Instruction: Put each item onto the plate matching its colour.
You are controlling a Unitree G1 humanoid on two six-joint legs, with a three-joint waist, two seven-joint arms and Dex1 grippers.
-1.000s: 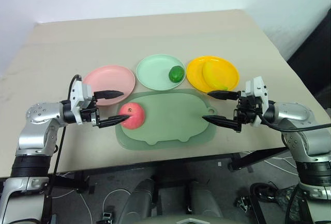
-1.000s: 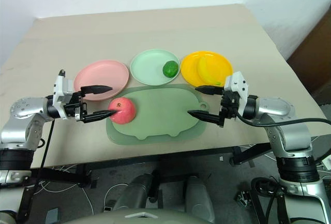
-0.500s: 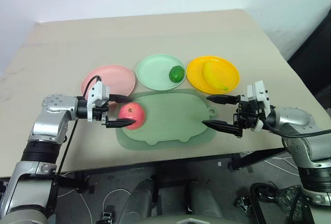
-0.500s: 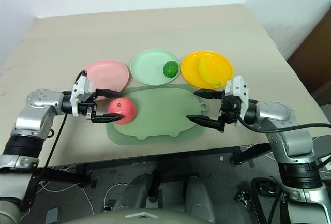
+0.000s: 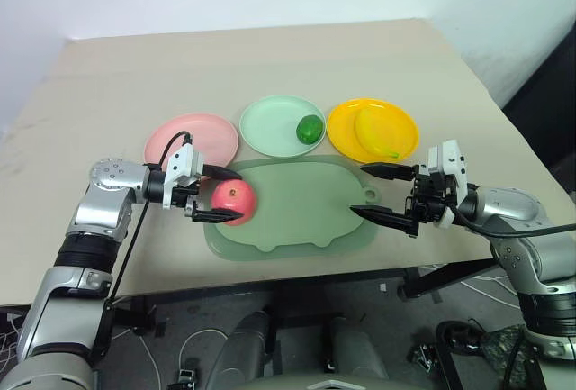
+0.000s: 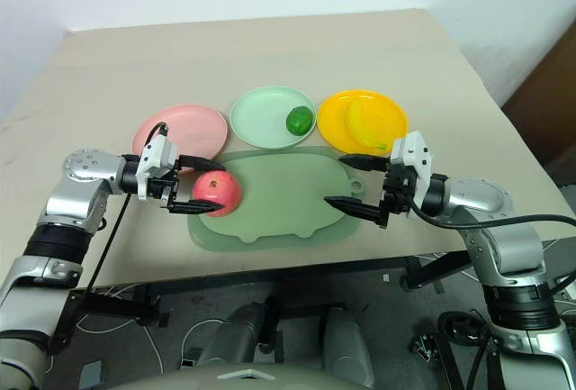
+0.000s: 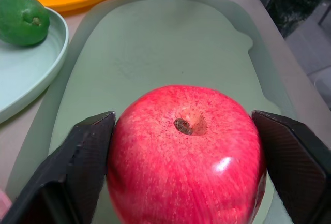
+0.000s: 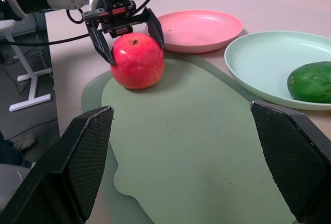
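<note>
Beige tabletop (image 5: 270, 57) under a pale wall carries everything. At its near left the left gripper (image 5: 214, 195) brackets the red apple (image 5: 235, 202) — one black finger at each flank, touching or just short of the skin in the left wrist view; whether it clamps I cannot tell. That apple sits upright on the left end of the one green pig-shaped mat (image 5: 297, 210). Across the mat the right gripper (image 5: 382, 194) hangs with fingers spread wide and nothing between them, over the mat's right edge. Three plates stand in a row behind the mat: pink plate (image 5: 191, 138) bare and just beyond the apple, mint plate (image 5: 281, 124) holding the single green fruit (image 5: 310, 128), yellow plate (image 5: 373, 129) holding the single banana (image 5: 376, 129). Behind the plates the tabletop runs bare to its far edge.
</note>
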